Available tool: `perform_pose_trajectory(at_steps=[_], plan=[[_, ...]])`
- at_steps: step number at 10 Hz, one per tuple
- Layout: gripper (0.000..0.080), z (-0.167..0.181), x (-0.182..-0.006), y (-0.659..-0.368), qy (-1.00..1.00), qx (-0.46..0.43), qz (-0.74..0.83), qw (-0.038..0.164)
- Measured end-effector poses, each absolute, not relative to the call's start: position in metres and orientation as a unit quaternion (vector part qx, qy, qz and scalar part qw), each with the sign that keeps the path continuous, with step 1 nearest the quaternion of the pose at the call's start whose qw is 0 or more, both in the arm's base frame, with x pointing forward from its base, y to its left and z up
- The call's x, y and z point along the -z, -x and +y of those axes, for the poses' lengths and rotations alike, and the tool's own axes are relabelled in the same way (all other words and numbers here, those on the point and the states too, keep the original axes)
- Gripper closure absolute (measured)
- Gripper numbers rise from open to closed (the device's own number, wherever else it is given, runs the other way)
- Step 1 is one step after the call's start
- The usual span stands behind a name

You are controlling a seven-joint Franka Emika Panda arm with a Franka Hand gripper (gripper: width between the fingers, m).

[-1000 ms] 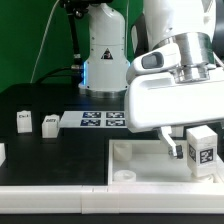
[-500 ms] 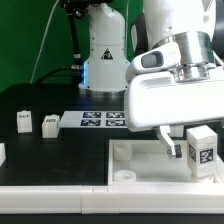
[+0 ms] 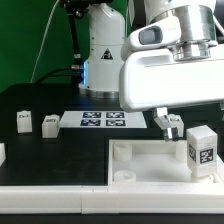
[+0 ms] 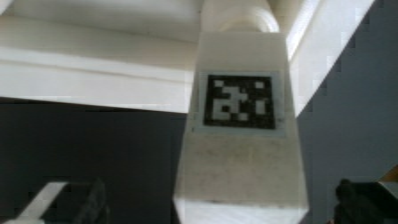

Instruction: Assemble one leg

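Black-and-white square marker tag [image 3: 201, 153] on the front face of the leg [image 3: 202, 138]: a block pattern, not letters. Small black label, not a square tag, unreadable, on the outer spare leg [image 3: 24, 120] and the inner spare leg [image 3: 50, 124], side by side on the black table [image 3: 60, 150] toward the exterior view's left. Two rows of similar printed squares across the marker board [image 3: 101, 120], flat on the table just beside the inner one. Dark warning triangle [image 3: 101, 56] on the white arm base [image 3: 100, 70] at the back, its symbol too small to make out. Leg upright inside the large white tray-like panel [image 3: 150, 165], toward the exterior view's right, tag facing the camera; whether seated in a corner socket, impossible to tell. Round socket [image 3: 125, 175] plain at the panel's near corner. Gripper [image 3: 167, 126] released, jaws spread and holding nothing, hanging over the panel just to the exterior view's left of the leg, about level with its top, a narrow gap between. In the wrist view, leg [image 4: 240, 170] seen lengthwise, its tag [image 4: 240, 100] near the middle and blurred. Dark fingertips [image 4: 64, 202] out at either side of its near end, apart from its white sides, not pressing on it.
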State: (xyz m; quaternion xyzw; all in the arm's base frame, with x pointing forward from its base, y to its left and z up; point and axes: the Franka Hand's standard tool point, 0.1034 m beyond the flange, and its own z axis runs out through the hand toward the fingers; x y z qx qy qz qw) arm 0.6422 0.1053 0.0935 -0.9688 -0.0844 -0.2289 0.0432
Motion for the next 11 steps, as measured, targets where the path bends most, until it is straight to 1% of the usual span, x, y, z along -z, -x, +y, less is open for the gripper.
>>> perform_pose_trajectory(at_steps=[1, 2, 3, 4, 5, 6, 10, 11], plan=[[0.015, 0.1091, -0.0892, -0.6348, 0.982, 0.159, -0.089, 0.048], [0.015, 0.1087, -0.0923, -0.6382, 0.986, 0.126, -0.092, 0.05], [0.015, 0.1081, -0.0888, -0.6333, 0.992, 0.072, -0.094, 0.052], [0.015, 0.11, -0.0899, -0.6327, 0.993, 0.032, -0.097, 0.055], [0.015, 0.1108, -0.0906, -0.6333, 0.994, 0.007, -0.098, 0.057], [0.015, 0.1114, -0.0895, -0.6341, 0.993, -0.011, -0.099, 0.058], [0.015, 0.1119, -0.0878, -0.6367, 0.993, -0.005, -0.099, 0.059], [0.0272, 0.1119, -0.0873, -0.6366, 0.993, -0.006, -0.099, 0.059]])
